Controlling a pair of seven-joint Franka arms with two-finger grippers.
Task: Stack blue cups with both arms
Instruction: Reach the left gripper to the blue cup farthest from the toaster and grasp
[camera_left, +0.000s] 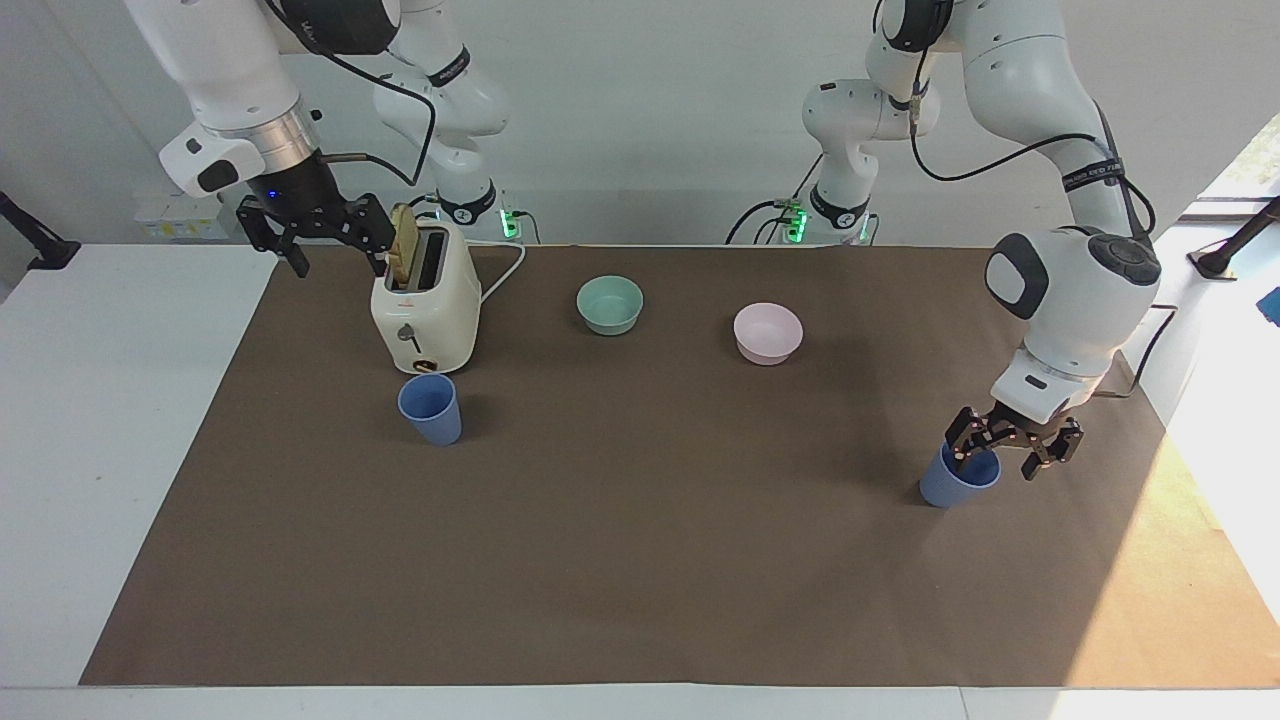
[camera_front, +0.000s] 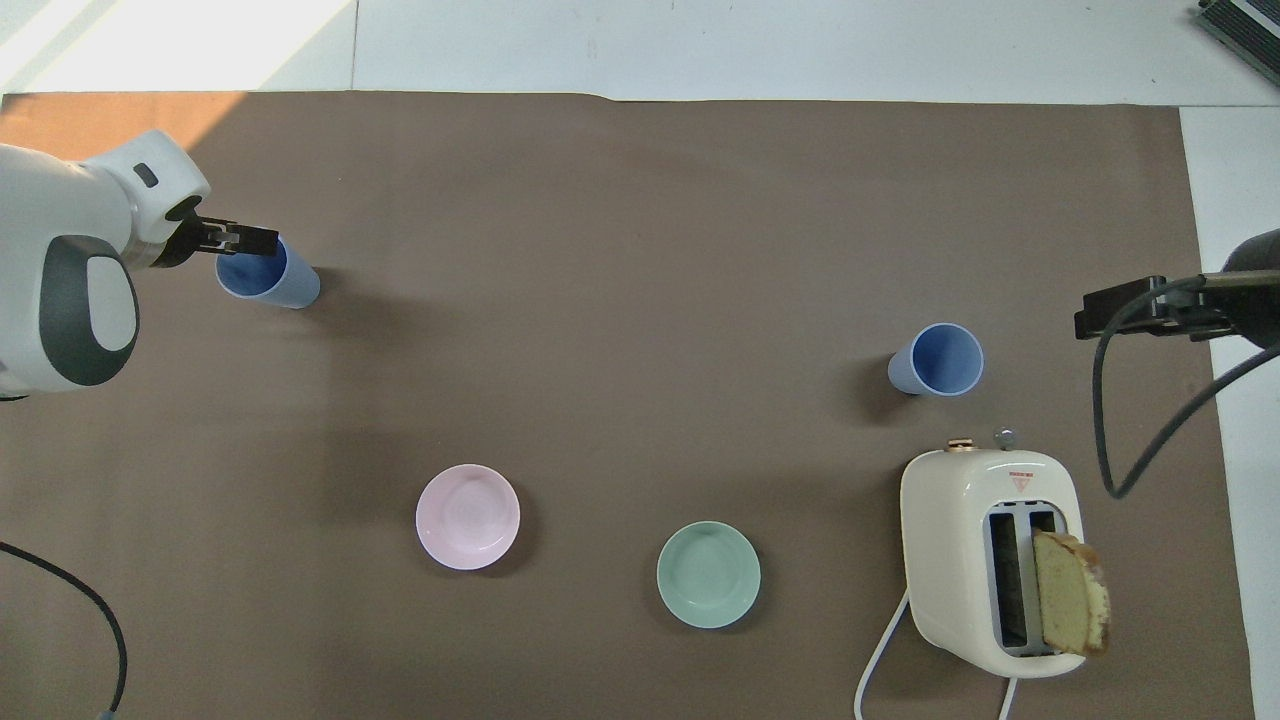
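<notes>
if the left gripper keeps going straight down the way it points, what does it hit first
Likely the blue cup at the left arm's end of the table: the left gripper is open, pointing down over its rim, though depth is uncertain.

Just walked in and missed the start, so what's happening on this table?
The left gripper is down at the rim of one blue cup, fingers open astride the rim, not yet closed. The other blue cup stands untouched in front of the toaster. The right gripper waits in the air beside the toaster, fingers open. Nothing is stacked yet.
</notes>
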